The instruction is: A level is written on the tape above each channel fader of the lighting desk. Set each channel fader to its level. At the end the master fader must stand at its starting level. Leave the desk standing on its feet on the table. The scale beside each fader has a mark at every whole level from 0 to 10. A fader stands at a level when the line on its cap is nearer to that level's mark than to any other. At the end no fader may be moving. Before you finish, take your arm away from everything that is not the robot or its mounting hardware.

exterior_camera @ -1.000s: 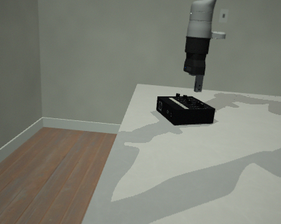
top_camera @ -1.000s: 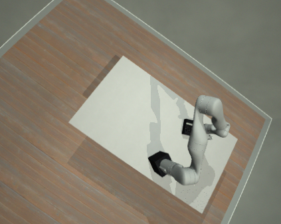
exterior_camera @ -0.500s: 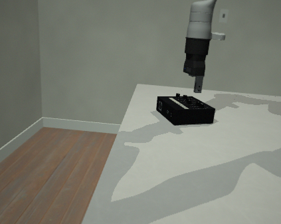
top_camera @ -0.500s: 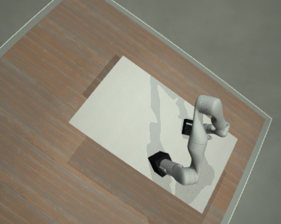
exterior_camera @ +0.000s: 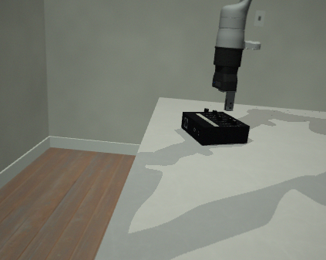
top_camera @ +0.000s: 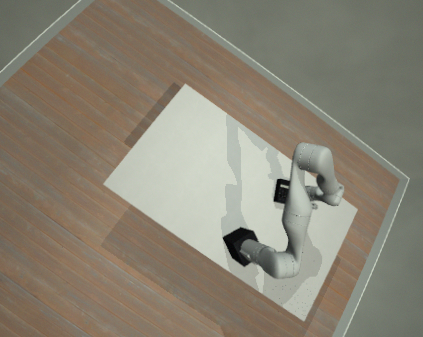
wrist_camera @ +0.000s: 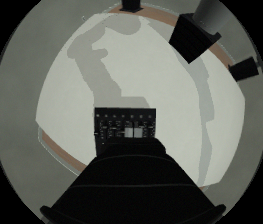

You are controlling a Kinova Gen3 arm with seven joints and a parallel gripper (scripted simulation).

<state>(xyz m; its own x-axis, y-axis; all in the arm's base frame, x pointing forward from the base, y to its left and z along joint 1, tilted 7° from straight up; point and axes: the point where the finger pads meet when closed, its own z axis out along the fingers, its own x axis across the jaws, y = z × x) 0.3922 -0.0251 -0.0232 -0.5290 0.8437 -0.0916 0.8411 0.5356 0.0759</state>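
Note:
The black lighting desk (exterior_camera: pixel 214 127) stands on its feet on the white table, with a strip of pale tape along its top and small fader caps behind it. My gripper (exterior_camera: pixel 229 105) hangs straight down a little above the desk's far side, its fingers shut together with nothing between them. In the overhead view the desk (top_camera: pixel 281 190) is partly hidden by my arm. In the wrist view the desk (wrist_camera: pixel 122 127) sits just beyond my dark gripper body, with the fader rows and my two light grey fingertips showing; the levels on the tape are too small to read.
The arm's black base (top_camera: pixel 241 244) is mounted on the table near its front edge. The table's left edge (exterior_camera: pixel 143 144) runs close to the desk, with wooden floor below.

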